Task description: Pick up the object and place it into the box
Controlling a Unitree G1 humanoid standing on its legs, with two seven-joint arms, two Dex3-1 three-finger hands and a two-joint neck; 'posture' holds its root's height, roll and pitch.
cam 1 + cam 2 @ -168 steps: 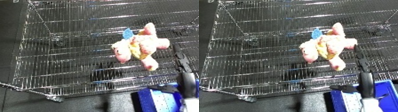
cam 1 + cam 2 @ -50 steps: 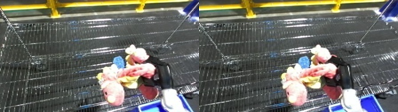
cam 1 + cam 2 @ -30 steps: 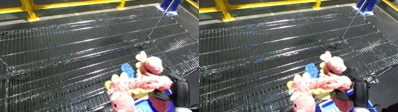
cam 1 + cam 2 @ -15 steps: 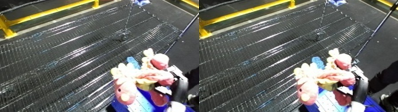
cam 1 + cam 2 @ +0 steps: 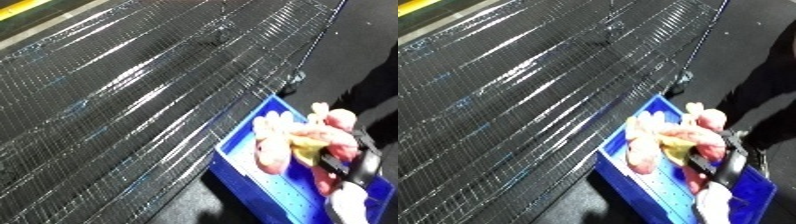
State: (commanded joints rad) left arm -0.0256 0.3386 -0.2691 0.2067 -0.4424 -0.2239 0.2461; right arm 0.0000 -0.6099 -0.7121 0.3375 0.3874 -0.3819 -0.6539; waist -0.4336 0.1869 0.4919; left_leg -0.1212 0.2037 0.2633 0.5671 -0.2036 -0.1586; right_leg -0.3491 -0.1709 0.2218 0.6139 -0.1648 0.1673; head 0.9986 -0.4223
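Plush toy (image 5: 298, 142) over bin (image 5: 250, 185), right of wire cart (image 5: 133, 90).

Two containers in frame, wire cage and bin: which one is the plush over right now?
The blue bin. The pink plush toy, in the right hand, sits over it; the wire cage lies beside it.

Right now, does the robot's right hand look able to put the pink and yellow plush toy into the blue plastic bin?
Probably yes. The right hand holds the pink and yellow plush toy directly over the open blue plastic bin, and nothing appears to lie between them.

R hand (image 5: 348, 167): black fingers | forearm (image 5: 352, 206): white, prob. silver | blurred
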